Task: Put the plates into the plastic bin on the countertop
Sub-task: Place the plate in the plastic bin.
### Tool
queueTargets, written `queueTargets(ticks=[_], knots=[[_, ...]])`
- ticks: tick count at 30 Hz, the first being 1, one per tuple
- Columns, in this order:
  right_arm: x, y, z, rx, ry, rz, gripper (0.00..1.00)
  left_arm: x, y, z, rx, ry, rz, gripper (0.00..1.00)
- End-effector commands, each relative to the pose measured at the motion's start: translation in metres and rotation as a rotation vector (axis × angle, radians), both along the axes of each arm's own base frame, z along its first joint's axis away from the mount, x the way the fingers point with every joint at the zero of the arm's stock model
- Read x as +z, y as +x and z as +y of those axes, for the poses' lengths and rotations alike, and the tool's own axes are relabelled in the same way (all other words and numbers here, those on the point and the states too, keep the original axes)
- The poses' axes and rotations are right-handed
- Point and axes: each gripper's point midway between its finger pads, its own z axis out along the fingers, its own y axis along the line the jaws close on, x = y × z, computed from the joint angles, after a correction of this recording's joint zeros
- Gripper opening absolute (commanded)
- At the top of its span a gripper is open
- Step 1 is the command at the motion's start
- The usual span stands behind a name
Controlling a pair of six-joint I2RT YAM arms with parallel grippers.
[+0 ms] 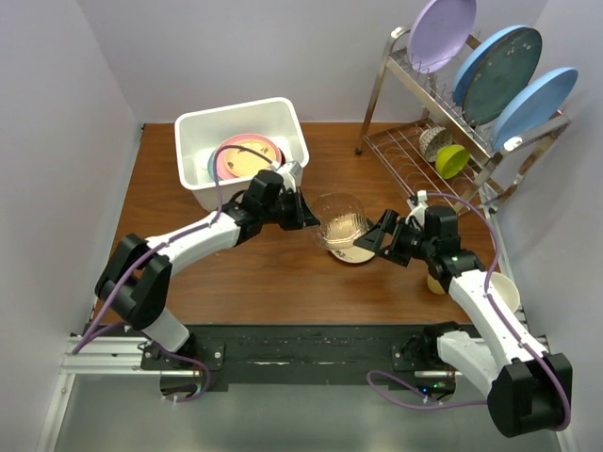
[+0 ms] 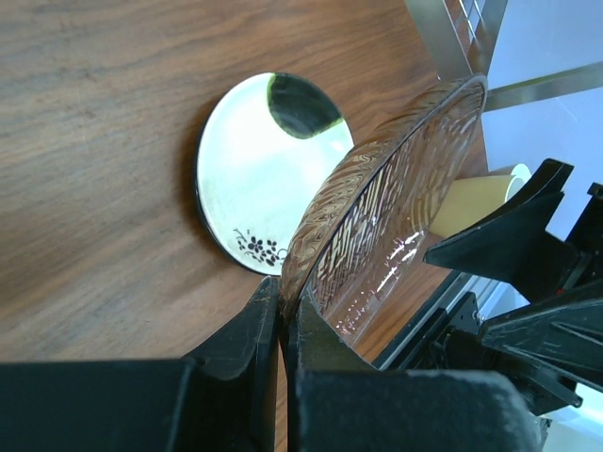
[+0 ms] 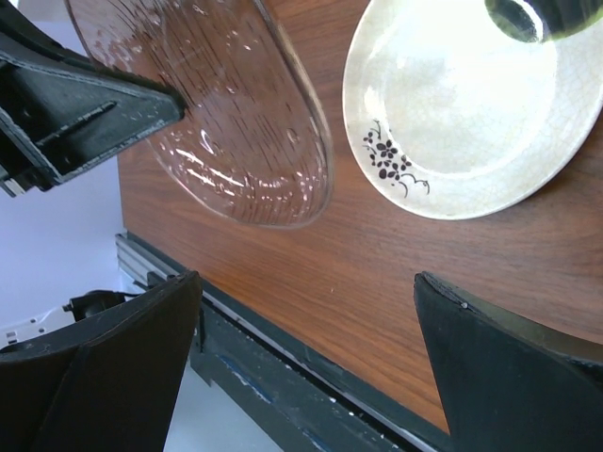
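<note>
**Glass plate in the air, bin comes next**

The left gripper (image 2: 281,315) has its two fingers pinched tight on the rim of a clear glass plate (image 2: 396,217) with bumpy lines in it. The plate is up off the table, tipped on its edge, and sticks out past the fingertips. Just under it, flat on the brown countertop (image 1: 264,273), lies a cream plate (image 2: 254,179) with a tiny black flower on it. The two plates do not touch.

The right gripper (image 3: 306,282) is wide open and holds nothing. The glass plate hangs just in front of its fingers, and the cream plate lies on the wood just past them.

The white bin (image 1: 193,160) sits close behind the left gripper, a little off to its left. A yellow plate (image 1: 247,155) lies in it on top of others.

I think the step now is carrying the glass plate to the bin. The left arm would need to swing back over the bin, lay the plate flatter, lower it softly onto the yellow one, and only then open its fingers. The hold is on a thin glass edge, so it should go slowly. The cream plate waits its turn, and the open right gripper is nearest to it.
</note>
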Motion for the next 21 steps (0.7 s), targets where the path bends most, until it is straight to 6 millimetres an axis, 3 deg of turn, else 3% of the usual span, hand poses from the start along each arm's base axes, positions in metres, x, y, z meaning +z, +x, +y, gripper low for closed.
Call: queueTargets(ticks=[1, 12, 21], knots=[[0.021, 0.003, 0.002, 0.019, 0.005, -0.07, 0.99, 0.047, 0.021, 0.01, 0.028, -0.011, -0.112, 0.0], [0.019, 0.002, 0.002, 0.022, 0.006, -0.065, 0.99, 0.093, 0.056, 0.039, 0.078, -0.008, -0.184, 0.0], [0.014, 0.001, 0.002, 0.022, 0.001, -0.055, 0.99, 0.119, 0.079, 0.065, 0.12, -0.012, -0.222, 0.0]])
